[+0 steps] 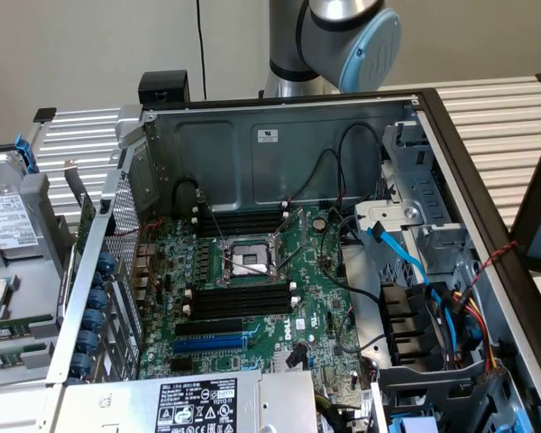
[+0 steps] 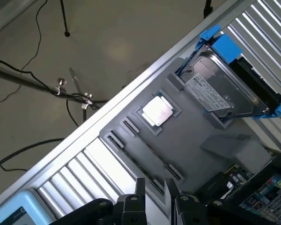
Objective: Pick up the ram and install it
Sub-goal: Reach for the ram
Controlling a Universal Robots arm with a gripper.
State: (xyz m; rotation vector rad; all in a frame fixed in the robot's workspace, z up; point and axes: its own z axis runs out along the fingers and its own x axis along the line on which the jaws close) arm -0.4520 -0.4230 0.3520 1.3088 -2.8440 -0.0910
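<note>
The black two-fingered gripper (image 2: 155, 188) is seen in the wrist view above the grey moulded parts tray (image 2: 196, 140). Its fingers are parted by a narrow gap and nothing is held between them. The ram (image 1: 7, 339) is judged to be the thin green strip standing on edge in that tray at the exterior view's left, outside the open grey steel computer case (image 1: 252, 149). It is not yet lifted. The long black memory slots (image 1: 243, 300) on the green motherboard (image 1: 316, 311) appear unoccupied (their white end clips can be seen).

The step in hand is taken to be the approach for the pick. The finger faces should be set parallel to the stick's flat sides and centred along its length, so that it is not tilted when clamped. A straight vertical descent is recommended, with the tray walls left untouched.
</note>
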